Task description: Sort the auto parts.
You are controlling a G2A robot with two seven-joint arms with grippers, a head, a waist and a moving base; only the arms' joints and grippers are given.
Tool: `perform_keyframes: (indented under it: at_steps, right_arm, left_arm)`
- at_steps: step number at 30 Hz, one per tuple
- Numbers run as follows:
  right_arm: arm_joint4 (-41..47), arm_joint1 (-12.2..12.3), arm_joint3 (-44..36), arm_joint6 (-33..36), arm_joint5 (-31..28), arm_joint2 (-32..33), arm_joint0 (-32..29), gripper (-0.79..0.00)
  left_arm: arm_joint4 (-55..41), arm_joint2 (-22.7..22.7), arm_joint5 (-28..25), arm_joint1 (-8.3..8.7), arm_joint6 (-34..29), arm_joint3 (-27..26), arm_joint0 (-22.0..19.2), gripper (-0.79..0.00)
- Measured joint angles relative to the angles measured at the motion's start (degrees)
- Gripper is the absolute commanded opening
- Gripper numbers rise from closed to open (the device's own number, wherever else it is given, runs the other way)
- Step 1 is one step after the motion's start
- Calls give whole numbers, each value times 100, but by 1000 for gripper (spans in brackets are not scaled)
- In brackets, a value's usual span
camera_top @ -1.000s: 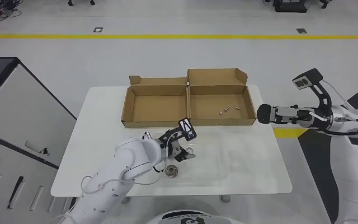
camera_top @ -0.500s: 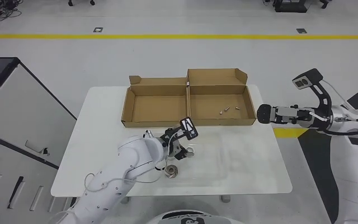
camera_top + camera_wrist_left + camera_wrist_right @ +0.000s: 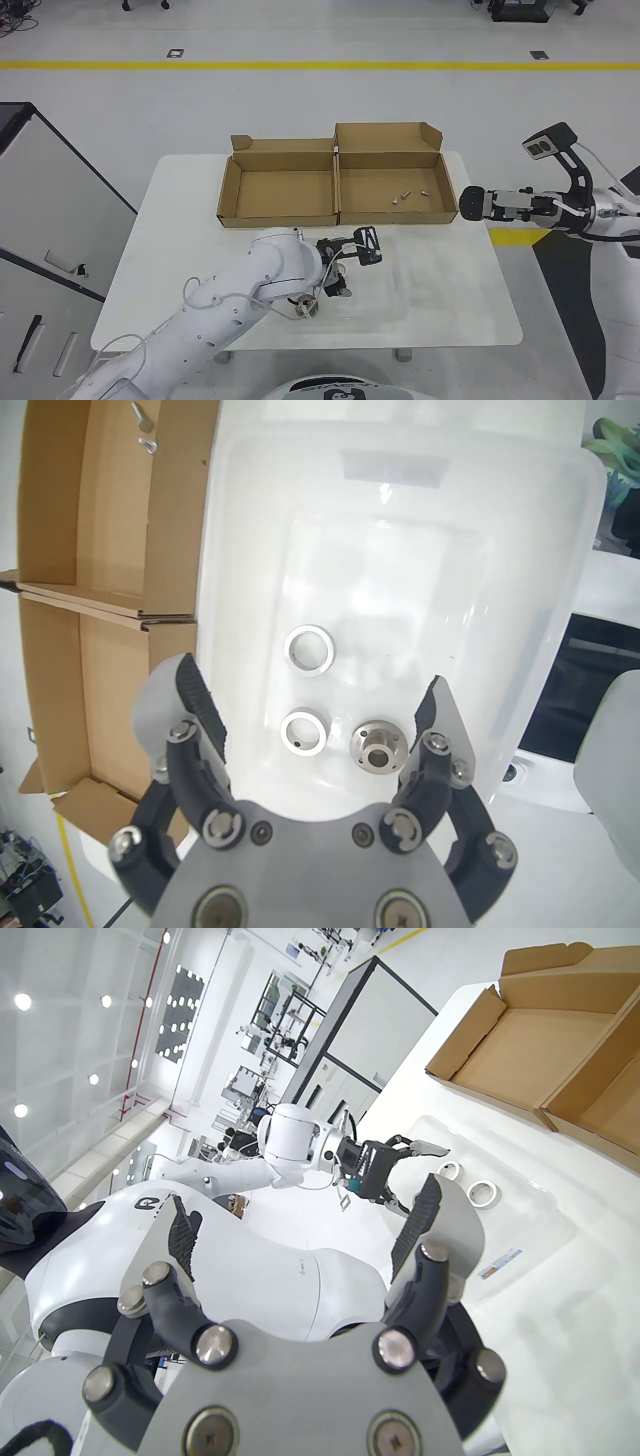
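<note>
Hovering over the clear tray (image 3: 550,610), the left gripper (image 3: 316,702) is released with nothing between its spread jaws; one steel ring (image 3: 302,733) lies just below the gap, the flanged hub (image 3: 378,752) sits close by one jaw, and a second ring (image 3: 309,650) lies a bit ahead of the claw. Small bolts (image 3: 144,431) lie in the cardboard box (image 3: 50,510) far ahead, off to one side. Right gripper (image 3: 305,1208) is released too, empty, well apart from tray and parts.
</note>
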Motion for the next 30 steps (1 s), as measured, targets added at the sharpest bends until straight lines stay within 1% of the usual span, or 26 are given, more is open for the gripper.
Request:
perform_keyframes:
  at_steps: [1, 3, 5, 6, 8, 10, 15, 16, 20, 26, 30]
  right_arm:
    - [0, 0, 0, 0, 0, 0, 0, 0]
    - [0, 0, 0, 0, 0, 0, 0, 0]
    - [0, 0, 0, 0, 0, 0, 0, 0]
    - [0, 0, 0, 0, 0, 0, 0, 0]
    - [0, 0, 0, 0, 0, 0, 0, 0]
    - [0, 0, 0, 0, 0, 0, 0, 0]
    - [0, 0, 0, 0, 0, 0, 0, 0]
    - [0, 0, 0, 0, 0, 0, 0, 0]
    - [0, 0, 0, 0, 0, 0, 0, 0]
    - [0, 0, 0, 0, 0, 0, 0, 0]
    - [0, 0, 0, 0, 0, 0, 0, 0]
  left_arm:
    - [-29, 43, 18, -10, -23, 44, -24, -197]
    - [-41, 133, 47, -27, -64, 154, -78, -228]
    - [-40, 206, 71, -44, -65, 255, -122, -299]
    - [-27, 256, 86, -56, -64, 326, -158, -311]
    - [-21, 343, 115, -83, -25, 432, -226, -369]
    - [5, 417, 136, -107, -15, 532, -296, -394]
    - [64, 661, 217, -193, -46, 869, -496, -382]
    - [79, 706, 237, -210, -61, 936, -534, -394]
    - [123, 888, 336, -293, -24, 1223, -684, -400]
    - [201, 1024, 464, -376, 44, 1491, -832, -394]
    - [283, 1090, 530, -420, 63, 1622, -907, -406]
